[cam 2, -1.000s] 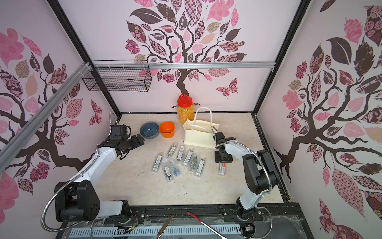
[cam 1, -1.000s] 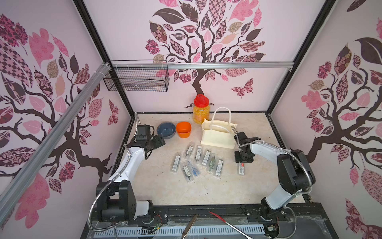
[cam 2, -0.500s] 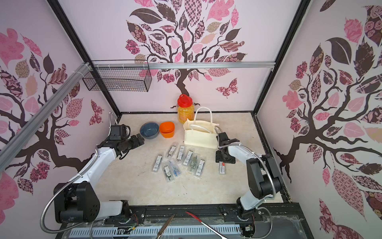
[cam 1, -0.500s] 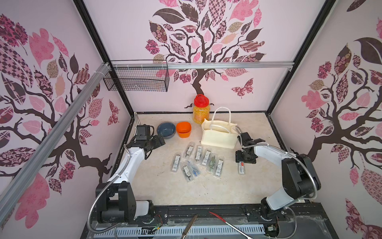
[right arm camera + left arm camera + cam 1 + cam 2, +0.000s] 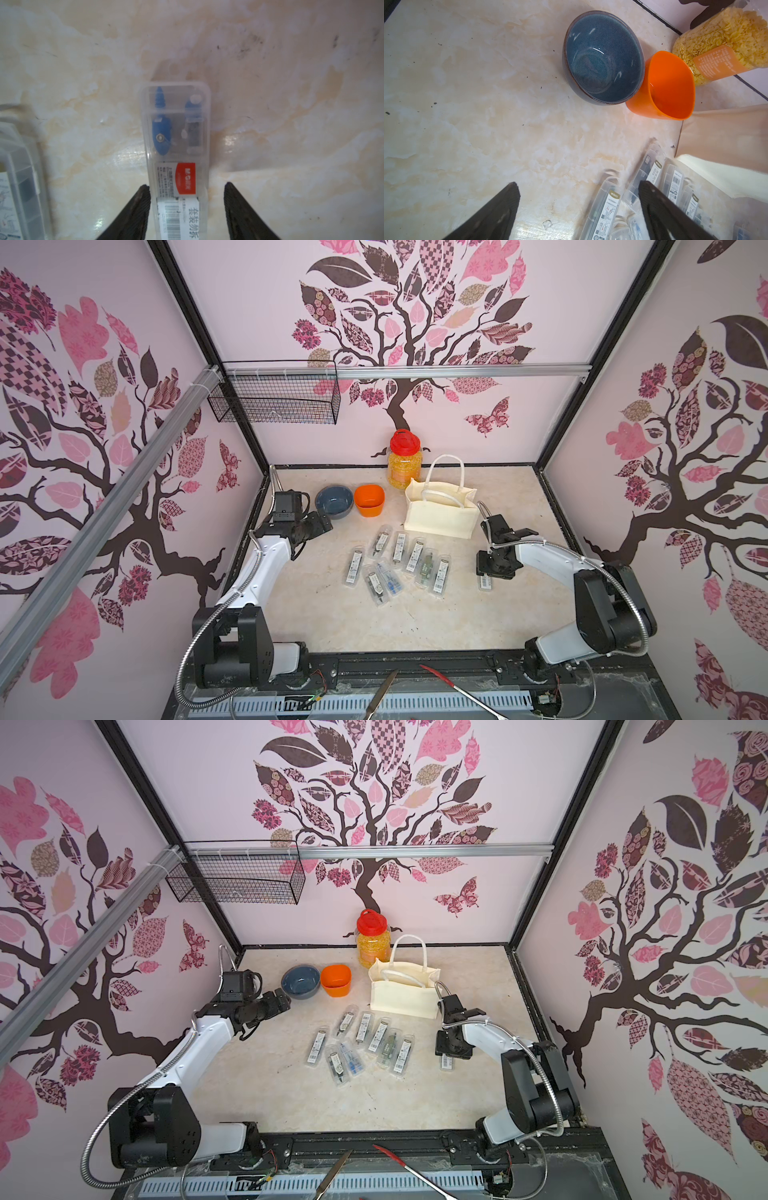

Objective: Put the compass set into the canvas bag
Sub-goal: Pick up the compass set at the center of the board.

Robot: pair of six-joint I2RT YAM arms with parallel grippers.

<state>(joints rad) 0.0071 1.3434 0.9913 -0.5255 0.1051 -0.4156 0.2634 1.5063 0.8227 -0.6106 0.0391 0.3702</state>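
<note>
Standing at the front rail and reading the table (image 5: 415, 614) as a clock with twelve at the back wall, I see the canvas bag (image 5: 440, 516) upright at about one o'clock. Its mouth is open, one handle stands up and the other droops inside.

One compass set (image 5: 485, 581), in a clear plastic case, lies flat on the table at about four o'clock, apart from the bag and off toward the bag's five o'clock. The right gripper (image 5: 492, 568) is low over the end of the case that points to twelve. In the right wrist view its fingers (image 5: 135, 207) straddle the labelled end of the case (image 5: 176, 133). One is against a long edge and the other stands off with a gap, so they are partly open and have not closed on it.

The other compass sets (image 5: 399, 568) lie in a loose cluster near the middle of the table, some overlapping.

The left gripper (image 5: 318, 522) hovers at about ten o'clock, just beside the blue bowl (image 5: 334, 501). Its fingers (image 5: 500, 207) are spread wide with nothing between them. The orange cup (image 5: 369, 499) touches the bowl on its three o'clock side. A red-lidded jar (image 5: 404, 460) of yellow flakes stands at twelve, behind the bag.
</note>
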